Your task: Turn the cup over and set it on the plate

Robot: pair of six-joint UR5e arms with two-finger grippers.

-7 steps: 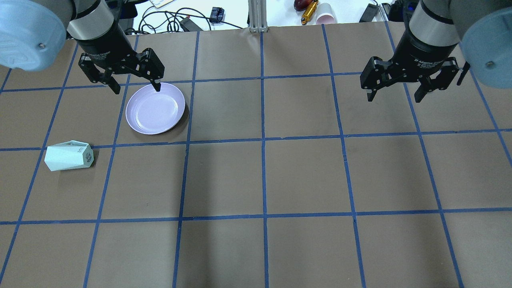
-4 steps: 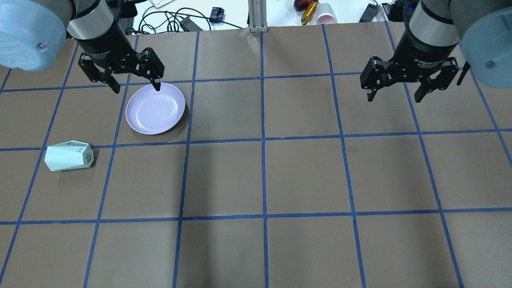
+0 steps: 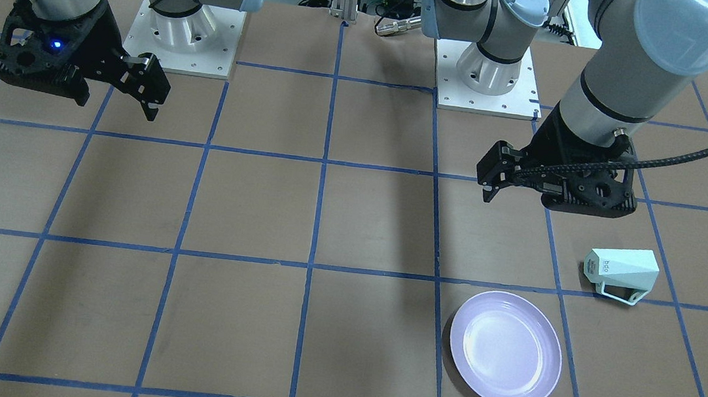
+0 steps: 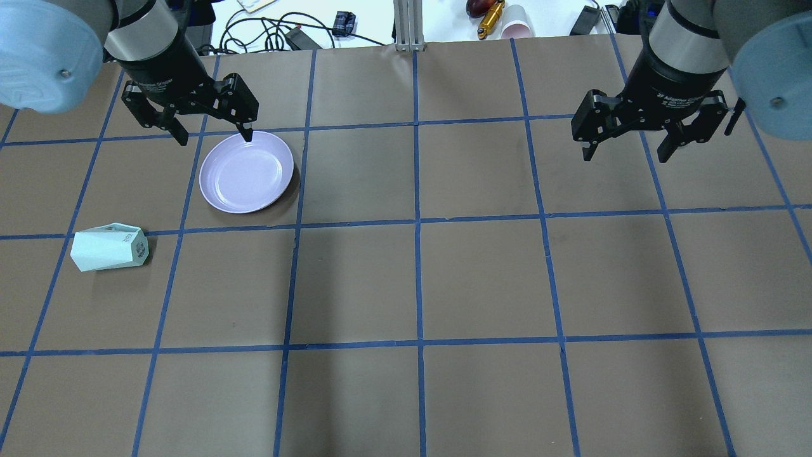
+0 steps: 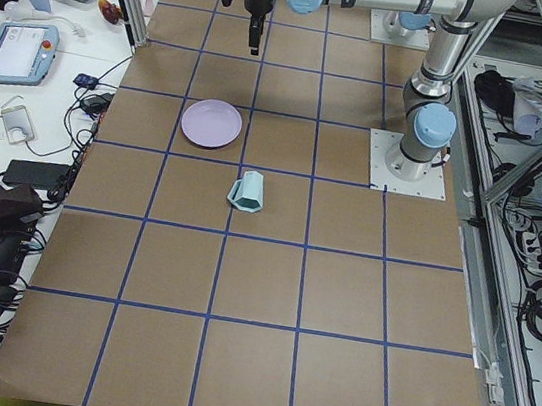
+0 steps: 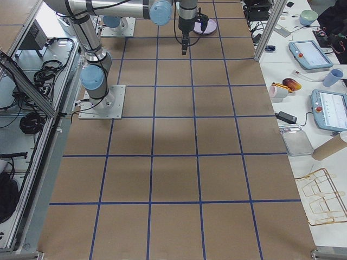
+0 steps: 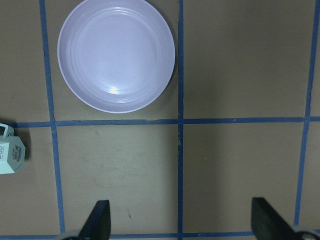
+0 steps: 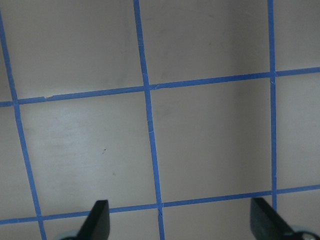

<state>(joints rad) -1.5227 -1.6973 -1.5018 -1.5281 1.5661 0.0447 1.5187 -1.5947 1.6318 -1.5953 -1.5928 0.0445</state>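
Observation:
The pale mint-green cup [image 4: 109, 249] lies on its side on the brown table at the left, with its printed base toward the centre and its handle toward the far side [image 3: 622, 271]. The lavender plate [image 4: 246, 172] sits upright and empty, apart from the cup and farther from me. My left gripper [image 4: 214, 138] is open and empty, hovering over bare table, nearer me than the plate and to its right. The left wrist view shows the plate [image 7: 116, 55] and the cup's base [image 7: 10, 156] at the left edge. My right gripper [image 4: 625, 155] is open and empty above bare table at the far right.
Blue tape lines [image 4: 417, 219] divide the table into squares. Cables, a pink cup [image 4: 515, 24] and small items lie past the far edge. The arm bases [image 3: 187, 30] stand at my side of the table.
My left gripper has shifted slightly away from me and to the left, still open. The cup, the plate and the right arm have not moved.

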